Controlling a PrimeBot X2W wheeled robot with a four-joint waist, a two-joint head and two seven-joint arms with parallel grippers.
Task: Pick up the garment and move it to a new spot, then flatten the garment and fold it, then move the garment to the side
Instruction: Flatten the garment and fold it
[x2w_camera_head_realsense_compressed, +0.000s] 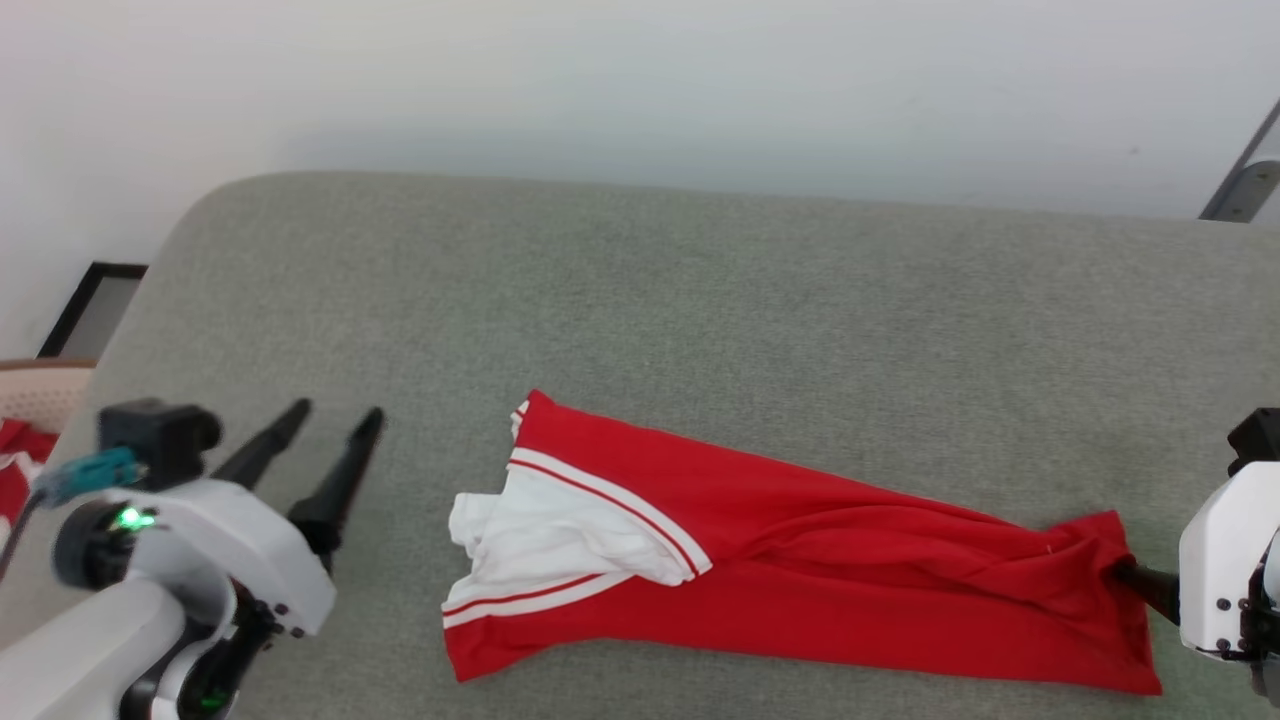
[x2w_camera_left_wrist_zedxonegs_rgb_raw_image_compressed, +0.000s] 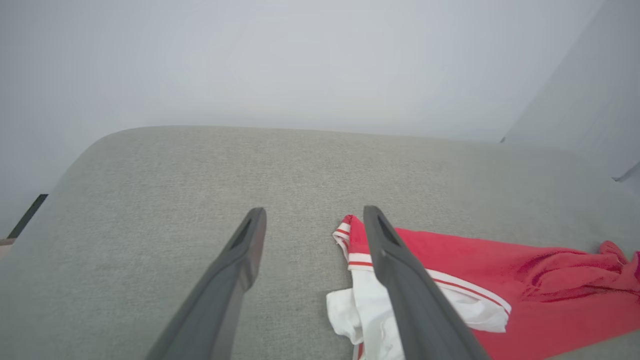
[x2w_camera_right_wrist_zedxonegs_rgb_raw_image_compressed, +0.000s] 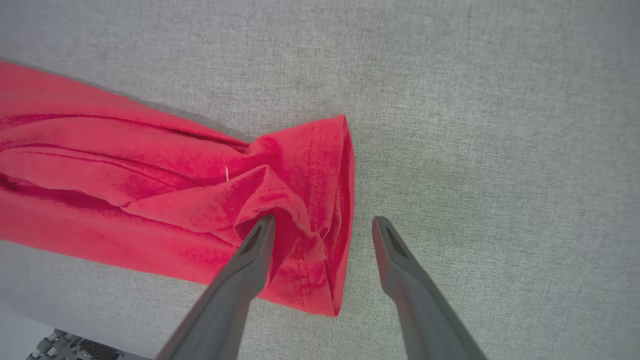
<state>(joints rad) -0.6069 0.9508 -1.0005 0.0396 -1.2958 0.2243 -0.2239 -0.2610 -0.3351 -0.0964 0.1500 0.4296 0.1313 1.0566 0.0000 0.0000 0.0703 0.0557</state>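
While cloth (x2w_camera_head_realsense_compressed: 12, 455) in basket (x2w_camera_head_realsense_compressed: 50, 392), garment (x2w_camera_head_realsense_compressed: 800, 560) outside

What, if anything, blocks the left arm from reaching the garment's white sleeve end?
Likely yes, it can reach: the left pincer is open beside the garment's white sleeve end, with bare grey cushion between them.

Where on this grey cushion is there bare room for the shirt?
Widest bare patch: the cushion between the garment and the wall. A smaller one lies between the sleeve end and the left gripper. Crowded at the hem, where the right gripper sits.
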